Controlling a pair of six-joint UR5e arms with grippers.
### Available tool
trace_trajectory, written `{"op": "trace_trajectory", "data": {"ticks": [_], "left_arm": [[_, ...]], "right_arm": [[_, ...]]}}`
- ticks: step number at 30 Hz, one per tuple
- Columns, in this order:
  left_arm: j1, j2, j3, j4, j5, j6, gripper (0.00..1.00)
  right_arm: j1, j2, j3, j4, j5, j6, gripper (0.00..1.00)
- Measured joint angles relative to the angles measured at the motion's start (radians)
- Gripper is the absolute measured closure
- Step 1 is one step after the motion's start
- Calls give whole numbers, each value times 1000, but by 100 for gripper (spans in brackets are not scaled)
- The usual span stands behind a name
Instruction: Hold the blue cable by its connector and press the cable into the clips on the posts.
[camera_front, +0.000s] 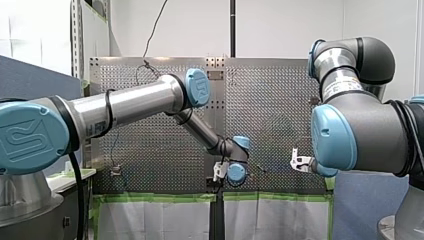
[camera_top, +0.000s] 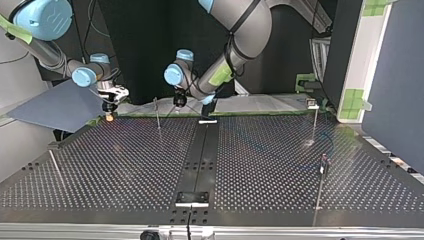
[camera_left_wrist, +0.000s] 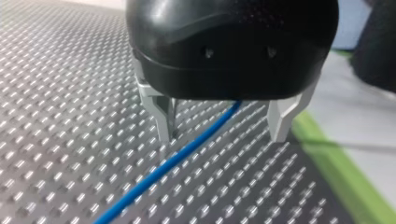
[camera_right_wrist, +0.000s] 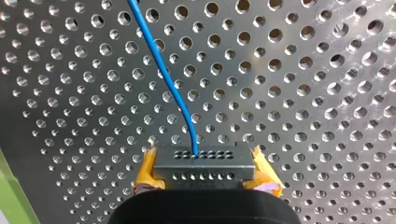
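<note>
Blue cable (camera_right_wrist: 173, 88) runs from the connector (camera_right_wrist: 204, 158) clamped in my right gripper (camera_right_wrist: 205, 171). My left gripper (camera_left_wrist: 223, 134) straddles it, spread wide. Clipping looks undone.

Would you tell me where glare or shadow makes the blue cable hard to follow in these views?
Right wrist view: the table's hole rims glint, yet the cable reads plainly from the connector. Left wrist view: my left pincer shades it, yet it shows blue. Top view: table sheen, cable barely traceable. Front view: I cannot find it.

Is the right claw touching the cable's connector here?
Touching. The right wrist view shows the right claw, its yellow pads pressed against both sides of the grey connector.
</note>
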Motion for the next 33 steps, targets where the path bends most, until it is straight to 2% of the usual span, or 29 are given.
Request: {"op": "trace_trajectory", "data": {"ticks": [8, 13, 17, 23, 28, 33], "left_arm": [[-30, 1, -14, -48, -2, 29, 0], [-59, 10, -15, -62, 17, 19, 0], [-94, 22, -11, -54, 46, -9, 0], [-144, 27, -9, -30, 55, -59, 0], [-159, 28, -20, -11, 42, -76, 0], [-163, 28, -30, 36, 5, -83, 0]], "right_arm": [[1, 0, 0, 5, -2, 0, 100], [1, 0, 0, 5, -2, 0, 100], [1, 0, 0, 6, -2, 3, 100], [1, 0, 0, 6, -2, 4, 100], [1, 0, 0, 6, -3, 5, 100], [1, 0, 0, 7, -11, 5, 100]]}}
